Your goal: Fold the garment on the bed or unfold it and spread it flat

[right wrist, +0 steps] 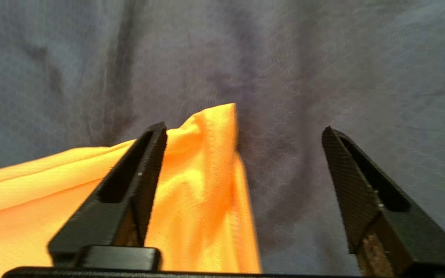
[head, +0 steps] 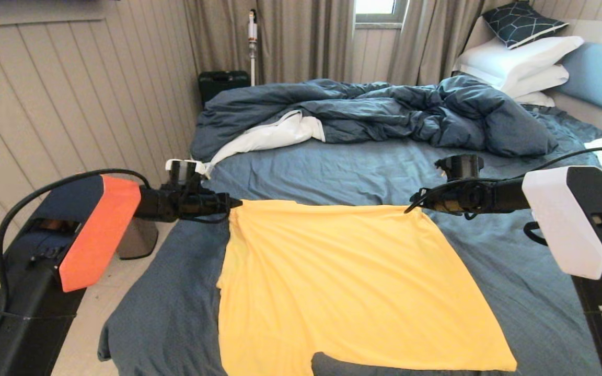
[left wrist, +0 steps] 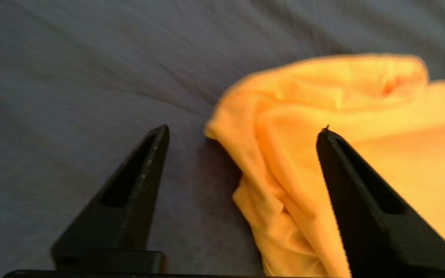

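Yellow-orange garment (head: 343,282): one; two pincers, left pincer (left wrist: 242,131), right pincer (right wrist: 242,129), gaping.

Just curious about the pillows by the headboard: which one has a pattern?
The dark pillow on top of the stack: navy with pale geometric lines. The white pillows beneath it are plain.

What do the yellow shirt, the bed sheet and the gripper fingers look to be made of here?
The garment: thin, soft knit fabric, matte; it drapes in fine ripples and bunches at its corners. The bed sheet: woven or knit cloth, slate blue, matte, with a fine visible texture and shallow creases. The left gripper fingers and right gripper fingers: hard black plastic, likely printed, judging by the fine ridged surface.
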